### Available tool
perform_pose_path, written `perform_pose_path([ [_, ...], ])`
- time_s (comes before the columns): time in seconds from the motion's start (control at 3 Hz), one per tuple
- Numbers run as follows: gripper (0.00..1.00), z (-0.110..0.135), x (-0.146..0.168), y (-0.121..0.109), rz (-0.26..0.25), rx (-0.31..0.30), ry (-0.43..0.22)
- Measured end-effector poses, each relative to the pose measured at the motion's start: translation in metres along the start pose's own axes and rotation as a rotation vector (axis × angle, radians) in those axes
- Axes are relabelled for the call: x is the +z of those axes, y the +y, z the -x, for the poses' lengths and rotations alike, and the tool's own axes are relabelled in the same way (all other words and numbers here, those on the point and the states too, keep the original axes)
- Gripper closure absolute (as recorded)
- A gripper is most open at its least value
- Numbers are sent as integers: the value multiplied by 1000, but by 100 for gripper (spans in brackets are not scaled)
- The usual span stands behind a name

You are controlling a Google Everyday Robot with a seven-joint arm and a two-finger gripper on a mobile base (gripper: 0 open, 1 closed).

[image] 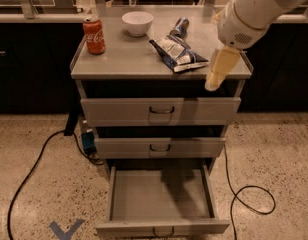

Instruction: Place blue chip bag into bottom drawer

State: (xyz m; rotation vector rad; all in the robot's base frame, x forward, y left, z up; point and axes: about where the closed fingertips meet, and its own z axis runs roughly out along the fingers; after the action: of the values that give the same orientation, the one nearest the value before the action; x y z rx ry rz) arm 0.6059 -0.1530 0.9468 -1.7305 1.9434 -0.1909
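Our cream gripper (214, 81) hangs at the front right corner of the grey metal desk (124, 59); it is spread wide. We should pinch the crumpled dark-blue foil chip bag (178, 53) squarely.

- The surface (129, 64) is the flat grey metal top of a drawer cabinet, in the upper middle of the frame.
- A red cola can (94, 35) stands upright near its left edge.
- A white round bowl (137, 23) sits at the back, near the middle.
- A crumpled dark blue foil chip bag (178, 54) lies flat, right of centre.
- A blue-silver drink can (181, 26) is just behind the bag.
- The pale cream gripper (214, 81) hangs at the front right corner, beside the bag.
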Motion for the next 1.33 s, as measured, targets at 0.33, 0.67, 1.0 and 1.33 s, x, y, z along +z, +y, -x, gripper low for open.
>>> perform_pose_path([
  [0.33, 0, 0, 16, -52, -88, 38, -9],
  [0.67, 0, -10, 32, -93, -150, 134, -40],
  [1.0, 0, -16, 58, -116, -153, 233, -111],
  [1.33, 0, -4, 94, -128, -108, 286, -201],
])
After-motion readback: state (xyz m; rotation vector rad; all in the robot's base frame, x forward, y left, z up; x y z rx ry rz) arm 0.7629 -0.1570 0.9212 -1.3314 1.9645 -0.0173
